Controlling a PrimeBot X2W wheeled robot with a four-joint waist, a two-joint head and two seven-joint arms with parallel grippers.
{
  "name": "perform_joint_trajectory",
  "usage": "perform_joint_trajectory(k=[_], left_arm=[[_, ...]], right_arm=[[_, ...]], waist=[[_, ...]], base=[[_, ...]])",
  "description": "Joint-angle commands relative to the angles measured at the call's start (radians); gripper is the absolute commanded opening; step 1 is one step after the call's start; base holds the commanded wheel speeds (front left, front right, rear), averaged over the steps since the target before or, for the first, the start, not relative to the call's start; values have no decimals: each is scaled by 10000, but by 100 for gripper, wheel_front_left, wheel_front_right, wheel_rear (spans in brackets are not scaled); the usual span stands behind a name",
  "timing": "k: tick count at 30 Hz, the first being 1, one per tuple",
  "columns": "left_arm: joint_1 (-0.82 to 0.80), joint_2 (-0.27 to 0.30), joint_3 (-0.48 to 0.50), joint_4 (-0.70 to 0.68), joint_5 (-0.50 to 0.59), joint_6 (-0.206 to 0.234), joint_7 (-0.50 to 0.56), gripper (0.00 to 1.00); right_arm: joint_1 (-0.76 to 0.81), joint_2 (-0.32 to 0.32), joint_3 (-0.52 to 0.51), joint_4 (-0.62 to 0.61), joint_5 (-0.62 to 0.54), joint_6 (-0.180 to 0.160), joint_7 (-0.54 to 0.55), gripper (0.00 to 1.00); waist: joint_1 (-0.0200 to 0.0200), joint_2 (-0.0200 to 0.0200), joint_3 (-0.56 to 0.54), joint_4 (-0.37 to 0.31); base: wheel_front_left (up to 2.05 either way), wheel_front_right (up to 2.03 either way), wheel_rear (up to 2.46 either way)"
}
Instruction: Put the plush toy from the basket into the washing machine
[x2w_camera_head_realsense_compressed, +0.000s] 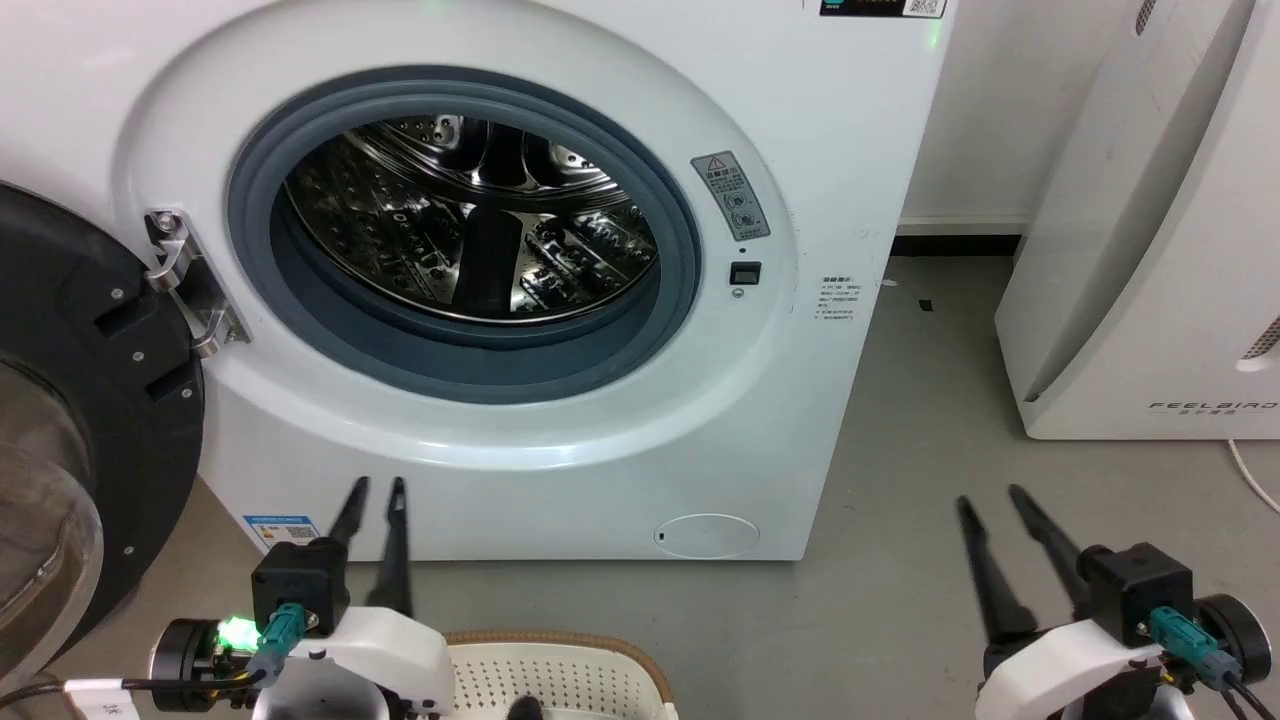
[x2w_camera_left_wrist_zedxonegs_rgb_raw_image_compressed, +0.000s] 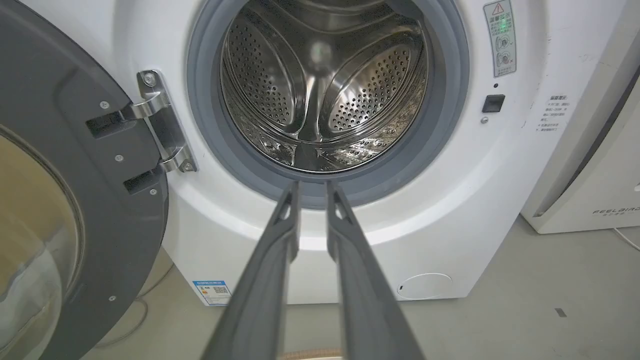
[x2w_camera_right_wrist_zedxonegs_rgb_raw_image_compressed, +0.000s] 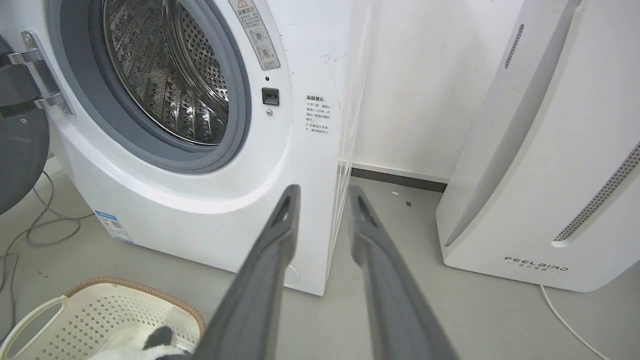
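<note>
Plush toy (x2w_camera_right_wrist_zedxonegs_rgb_raw_image_compressed: 145, 348) lay in the perforated laundry basket (x2w_camera_right_wrist_zedxonegs_rgb_raw_image_compressed: 95, 310) on the floor, only a black ear and some white fluff showing (its long axis you could not read). It sat below and behind both sets of fingertips, between your arms, closer to the left gripper (x2w_camera_head_realsense_compressed: 378, 485). That gripper and the right gripper (x2w_camera_head_realsense_compressed: 990, 497) were parted and empty, aimed toward the washing machine (x2w_camera_head_realsense_compressed: 850, 380), whose door (x2w_camera_head_realsense_compressed: 90, 330) stood swung aside.

The black-and-white plush toy (x2w_camera_right_wrist_zedxonegs_rgb_raw_image_compressed: 155, 342) lies in the cream perforated basket (x2w_camera_right_wrist_zedxonegs_rgb_raw_image_compressed: 107, 312), on the floor before the open white washing machine (x2w_camera_head_realsense_compressed: 560, 470).
</note>
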Motion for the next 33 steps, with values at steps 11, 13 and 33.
perform_joint_trajectory(k=[11,13,33], left_arm=[[-101,0,-148,117,-69,220,-225,100],[-141,0,-183,172,-77,243,-267,100],[-1478,85,-767,3494,-307,-4,-810,100]], right_arm=[[-21,0,-178,-121,265,-1,-224,100],[-32,0,-208,-145,302,-1,-265,100],[-578,-1,-487,-466,795,-3,-806,100]], waist=[[0,0,77,-1],[0,0,109,0],[0,0,1235,-313]], base=[[0,0,0],[0,0,0],[0,0,0]])
